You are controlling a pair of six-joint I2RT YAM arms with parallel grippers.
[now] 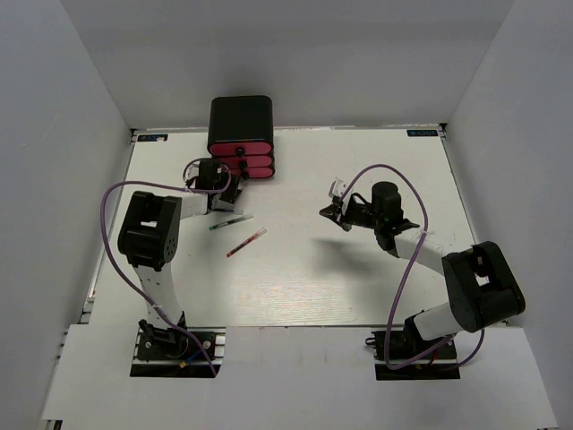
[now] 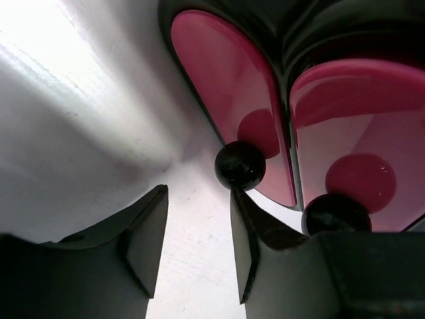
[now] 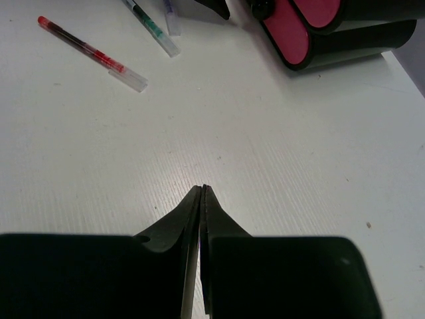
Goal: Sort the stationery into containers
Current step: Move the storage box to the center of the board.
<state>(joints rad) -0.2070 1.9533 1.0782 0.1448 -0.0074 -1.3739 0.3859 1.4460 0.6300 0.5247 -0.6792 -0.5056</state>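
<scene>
The black box [image 1: 240,116] holds three stacked pink drawers [image 1: 242,159] with black knobs at the table's back. My left gripper [image 1: 226,176] is open and empty right in front of them. In the left wrist view its jaws [image 2: 198,193] stand apart over bare table, and the right fingertip touches or nearly touches a black knob [image 2: 240,165] of a pink drawer [image 2: 226,86]. A second knob [image 2: 335,212] is to the right. A green pen [image 1: 231,221] and a red pen [image 1: 246,243] lie mid-table. My right gripper [image 1: 336,210] is shut and empty above the table [image 3: 202,190].
The right wrist view shows the red pen [image 3: 89,52], the green pen [image 3: 151,26], a pale bluish pen [image 3: 170,16] and the drawers [image 3: 295,33] ahead. White walls enclose the table [image 1: 358,278] on three sides.
</scene>
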